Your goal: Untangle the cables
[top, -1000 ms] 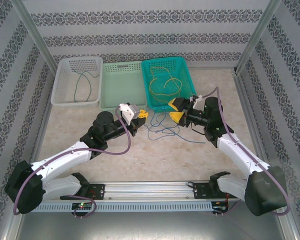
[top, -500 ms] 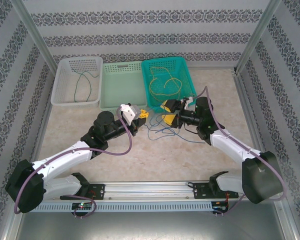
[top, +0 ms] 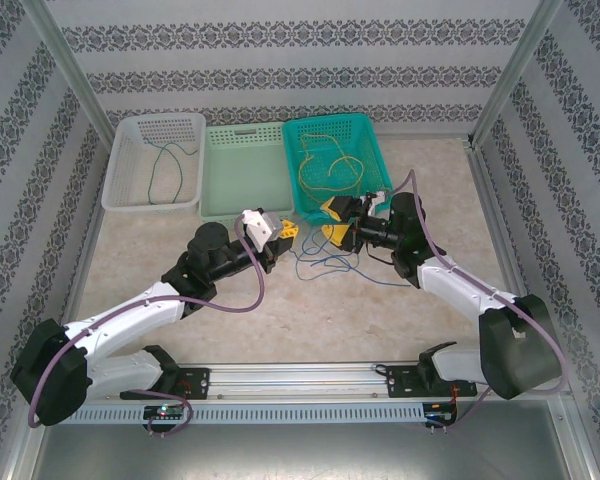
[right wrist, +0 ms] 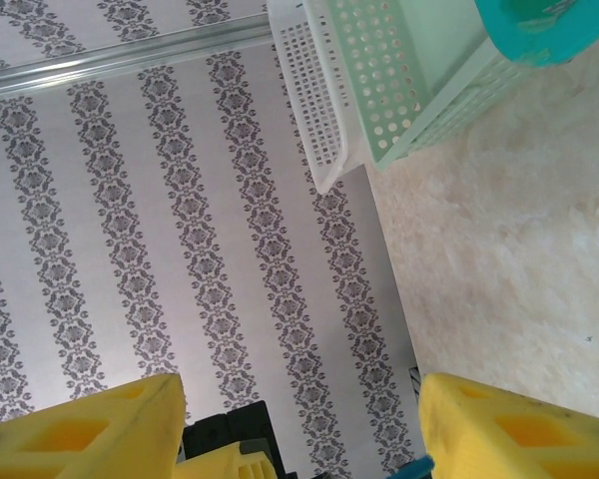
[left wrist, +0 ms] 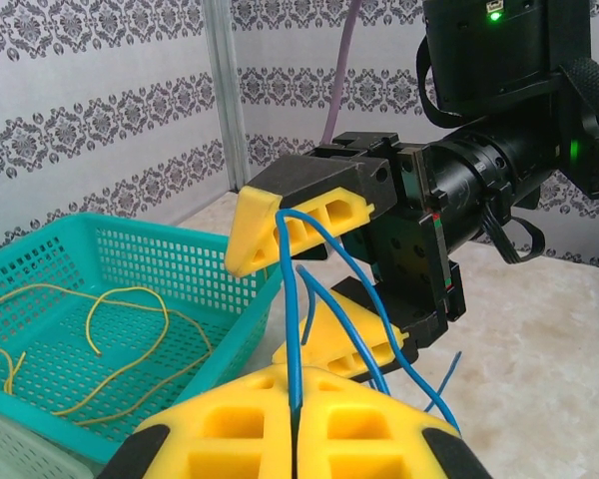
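The blue cable (left wrist: 291,299) is a thin, glossy strand folded into several loops. The left pincer (left wrist: 295,399) is clenched on it, and the wire comes up out of the seam between its two yellow fingers. From there the strands rise and arch toward the right pincer (left wrist: 261,294), whose yellow fingers stand apart and released. One blue loop curves up against the upper finger; whether the strands pass inside that gap or just in front of it I cannot tell. In the top view the rest of the blue cable trails in loose curls on the surface (top: 280,310) between the two arms, near the front of the baskets.

The yellow cable (top: 325,175) lies coiled in open loops inside the teal basket (top: 375,140). The green cable (top: 165,170) lies in a slack loop in the white basket (top: 120,160). Between them sits a pale green tray (top: 245,190), all three side by side at the far edge.

The surface is beige with a marbled pattern. Walls papered in grey and white damask stripes close it in on three sides, with slanting aluminium posts at the corners.
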